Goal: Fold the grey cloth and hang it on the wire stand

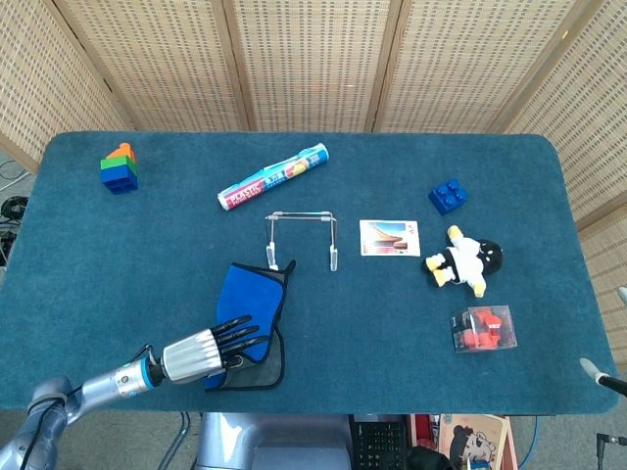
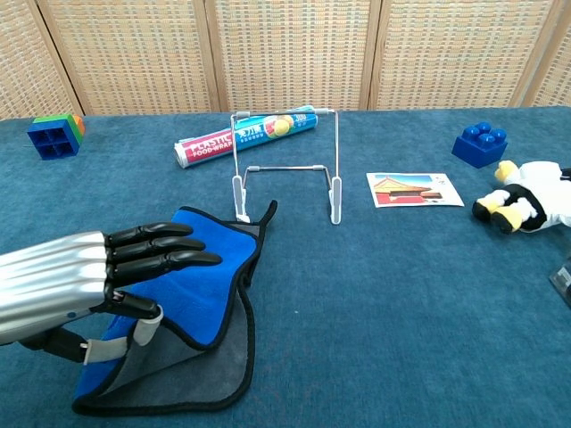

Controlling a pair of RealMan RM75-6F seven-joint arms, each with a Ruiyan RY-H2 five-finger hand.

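Note:
The cloth point(image 1: 257, 299), grey on one side and blue on the other, lies near the table's front edge, just in front of the upright wire stand point(image 1: 301, 235). In the chest view the cloth point(image 2: 214, 267) shows mostly blue, with a grey strip at its near right. My left hand point(image 1: 211, 348) lies over its left part. The left hand's point(image 2: 107, 272) fingers stretch across the blue layer, the thumb curls beneath, and the cloth's left edge is held between them. The stand point(image 2: 285, 165) is bare. Only two fingertips of my right hand point(image 1: 600, 377) show at the far right, well apart.
Behind the stand lies a plastic-wrap roll point(image 1: 272, 177). A stacked block point(image 1: 120, 167) sits far left. To the right are a picture card point(image 1: 389, 237), a blue brick point(image 1: 447, 196), a plush penguin point(image 1: 464, 260) and a clear box of red pieces point(image 1: 482, 329).

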